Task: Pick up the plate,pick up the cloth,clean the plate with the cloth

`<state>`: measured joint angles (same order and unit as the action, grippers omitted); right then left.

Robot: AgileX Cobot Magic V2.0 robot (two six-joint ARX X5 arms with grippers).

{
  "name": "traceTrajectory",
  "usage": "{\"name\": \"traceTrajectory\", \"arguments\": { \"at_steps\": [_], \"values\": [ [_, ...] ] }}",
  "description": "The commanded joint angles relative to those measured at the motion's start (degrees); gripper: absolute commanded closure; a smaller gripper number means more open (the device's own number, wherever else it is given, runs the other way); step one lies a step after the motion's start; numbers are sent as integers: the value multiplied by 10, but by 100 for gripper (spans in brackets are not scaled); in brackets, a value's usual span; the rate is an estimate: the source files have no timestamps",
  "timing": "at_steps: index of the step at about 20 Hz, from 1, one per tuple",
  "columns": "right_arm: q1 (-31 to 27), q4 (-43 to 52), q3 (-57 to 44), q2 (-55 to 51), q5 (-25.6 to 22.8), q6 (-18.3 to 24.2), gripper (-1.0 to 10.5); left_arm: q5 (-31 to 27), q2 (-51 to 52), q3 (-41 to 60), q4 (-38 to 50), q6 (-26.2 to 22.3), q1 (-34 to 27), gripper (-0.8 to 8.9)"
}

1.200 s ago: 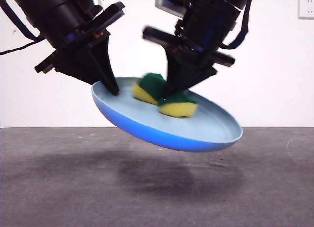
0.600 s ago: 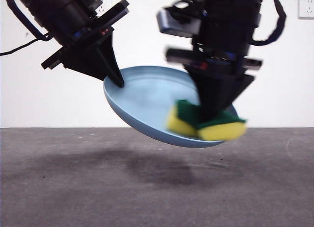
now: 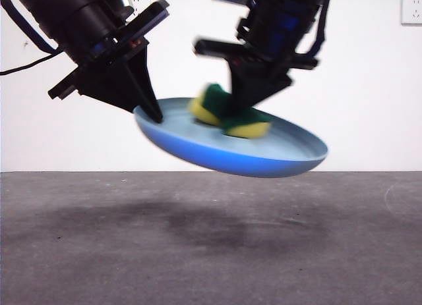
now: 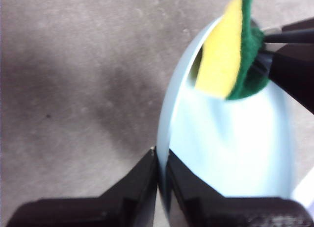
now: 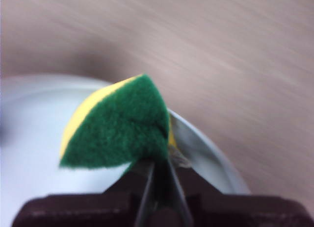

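Note:
The light-blue plate (image 3: 264, 160) hangs in the air, tilted, well above the table. My left gripper (image 3: 150, 110) is shut on its rim at the left; in the left wrist view (image 4: 162, 161) the rim runs between the jaws and the plate (image 4: 230, 158) spreads beyond. My right gripper (image 3: 249, 117) comes from above, shut on the cloth (image 3: 227, 114), a yellow sponge with a green top, and presses it onto the plate's inner face. In the right wrist view the cloth (image 5: 120, 126) sits pinched in my gripper (image 5: 159, 170) over the plate (image 5: 29, 148). The cloth also shows in the left wrist view (image 4: 228, 48).
The grey table (image 3: 211, 252) lies below with the plate's shadow on it. A white wall (image 3: 369, 87) stands behind, with a socket (image 3: 411, 10) at the top right.
My right gripper has moved the cloth out to the plate's near right edge and back across to its middle. The plate has tipped flatter. The left gripper has kept its hold.

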<state>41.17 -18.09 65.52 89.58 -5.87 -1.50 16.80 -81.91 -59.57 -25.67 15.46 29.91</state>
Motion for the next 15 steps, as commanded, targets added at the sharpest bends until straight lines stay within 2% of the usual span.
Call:
{"name": "traceTrajectory", "arguments": {
  "at_steps": [1,3,5,10,13,15],
  "values": [
    [2,4,-6,-2,75,-6,959,-74,3,-5,-15,-67,16,822],
    [2,-23,-6,-22,74,-6,959,-192,3,-5,-45,-95,12,822],
    [2,-56,-6,-47,74,-6,959,-236,3,-5,-57,-120,-7,822],
    [1,-123,-6,-127,70,-5,959,-231,-23,-5,-30,-128,-89,822],
    [1,-135,-6,-173,70,-6,959,-156,-66,-5,-8,-128,-126,822],
    [1,-144,-6,-197,70,-6,959,-152,-105,-5,9,-136,-136,822]
  ]
}}
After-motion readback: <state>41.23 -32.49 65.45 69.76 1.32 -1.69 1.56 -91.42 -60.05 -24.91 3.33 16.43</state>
